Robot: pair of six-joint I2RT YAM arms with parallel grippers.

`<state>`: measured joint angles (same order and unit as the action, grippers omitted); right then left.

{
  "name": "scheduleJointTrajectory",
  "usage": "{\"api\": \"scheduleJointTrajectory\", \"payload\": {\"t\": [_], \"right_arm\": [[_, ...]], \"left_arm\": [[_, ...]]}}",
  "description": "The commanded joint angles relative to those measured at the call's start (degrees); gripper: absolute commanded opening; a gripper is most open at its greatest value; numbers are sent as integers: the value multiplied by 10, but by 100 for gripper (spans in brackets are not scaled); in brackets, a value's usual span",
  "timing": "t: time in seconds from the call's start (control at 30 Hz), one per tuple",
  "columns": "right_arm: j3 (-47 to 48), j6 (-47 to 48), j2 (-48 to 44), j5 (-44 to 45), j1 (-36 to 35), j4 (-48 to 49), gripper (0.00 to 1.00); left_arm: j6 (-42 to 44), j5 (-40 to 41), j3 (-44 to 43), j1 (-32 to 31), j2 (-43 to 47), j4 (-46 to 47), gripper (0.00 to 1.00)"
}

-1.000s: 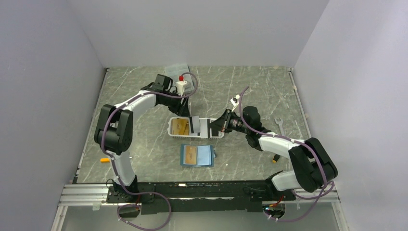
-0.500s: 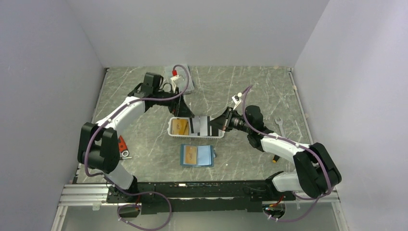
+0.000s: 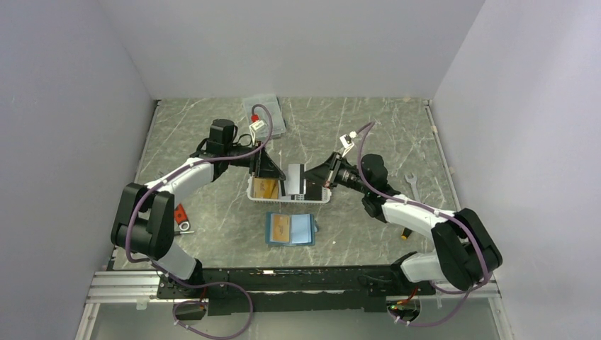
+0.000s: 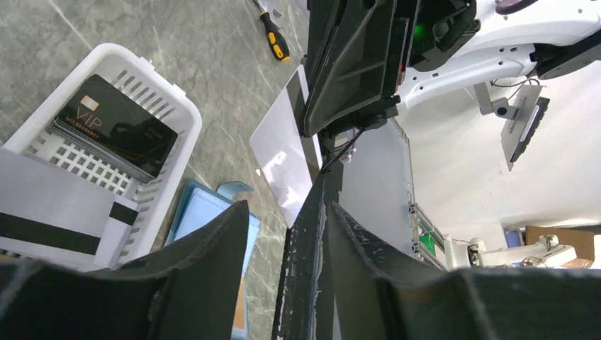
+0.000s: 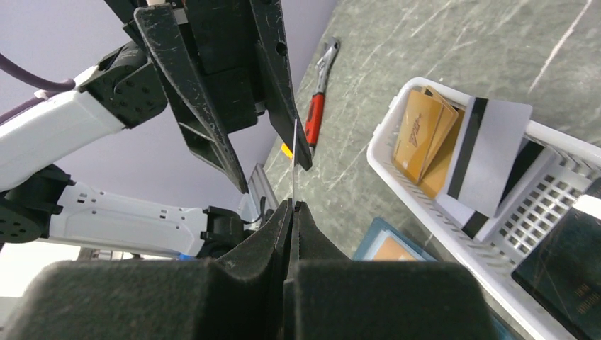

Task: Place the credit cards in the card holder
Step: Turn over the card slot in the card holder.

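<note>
pale card (image 5: 293,152): nearly flat above the white basket (image 3: 312,201) at table centre, pinched edge-on by the right gripper (image 5: 292,205). left gripper (image 5: 273,177) is just short of it, jaws part open. close squarely on the free half before the right releases. card holder (image 3: 290,229) lies open nearer the near edge.

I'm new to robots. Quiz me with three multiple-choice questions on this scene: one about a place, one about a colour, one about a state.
1. Where does the card holder lie?
A) inside the white basket
B) open on the table, nearer the arm bases than the basket
C) held up in mid-air

2. The card marked VIP is:
A) black
B) red
C) green

3. The right jaws are:
A) wide open
B) shut on a pale card
C) shut on nothing

Answers:
1 B: the top view shows it lying flat, apart from the basket.
2 A: the left wrist view shows it black.
3 B: the right wrist view shows them pinching the card's edge.
</note>
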<state>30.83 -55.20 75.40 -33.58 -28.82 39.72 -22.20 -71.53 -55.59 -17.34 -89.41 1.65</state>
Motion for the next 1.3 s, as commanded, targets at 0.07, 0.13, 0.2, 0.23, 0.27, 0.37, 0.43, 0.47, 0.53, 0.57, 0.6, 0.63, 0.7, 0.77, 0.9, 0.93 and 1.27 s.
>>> {"api": "scheduleJointTrajectory", "payload": {"t": [0.07, 0.13, 0.2, 0.23, 0.27, 0.37, 0.43, 0.47, 0.53, 0.57, 0.6, 0.63, 0.7, 0.77, 0.9, 0.93, 1.27], "right_arm": [[37, -23, 29, 2, -21, 77, 0], [40, -24, 35, 7, -26, 77, 0], [43, -26, 39, 10, -30, 80, 0], [44, -27, 41, 11, -31, 82, 0], [43, -29, 42, 12, -32, 86, 0], [43, -27, 42, 14, -35, 83, 0], [44, -27, 43, 15, -37, 84, 0], [46, -26, 46, 15, -39, 84, 0], [52, -24, 51, 11, -45, 81, 0], [55, -23, 55, 7, -48, 80, 0], [57, -22, 59, 3, -52, 79, 0], [57, -22, 62, -2, -54, 80, 2], [53, -27, 65, -8, -59, 89, 5], [48, -33, 68, -13, -59, 100, 7], [44, -41, 69, -20, -64, 113, 11], [45, -40, 69, -20, -65, 113, 11], [41, 19, 10, 2, -68, -44, 0]], "left_arm": [[-51, -30, 6, -4, 22, 87, 43], [-58, -34, 8, -5, 21, 95, 35], [-60, -36, 8, -5, 18, 98, 20], [-59, -36, 8, -5, 18, 97, 17], [-56, -35, 7, -5, 19, 93, 17], [-54, -36, 5, -5, 20, 91, 17], [-66, -38, 7, -5, 19, 103, 16], [-69, -39, 6, -5, 19, 106, 14], [-75, -41, 5, -5, 19, 111, 7], [-73, -42, 2, -5, 18, 106, 4], [-69, -43, 0, -5, 18, 100, 3], [-66, -43, -2, -5, 19, 95, 3], [-59, -40, -2, -4, 22, 87, 2], [-60, -38, -1, -2, 23, 87, 0], [-64, -38, -2, 0, 21, 90, 0], [-64, -39, -3, 0, 21, 90, 0], [90, 21, -34, 5, 31, -146, 45]]}}
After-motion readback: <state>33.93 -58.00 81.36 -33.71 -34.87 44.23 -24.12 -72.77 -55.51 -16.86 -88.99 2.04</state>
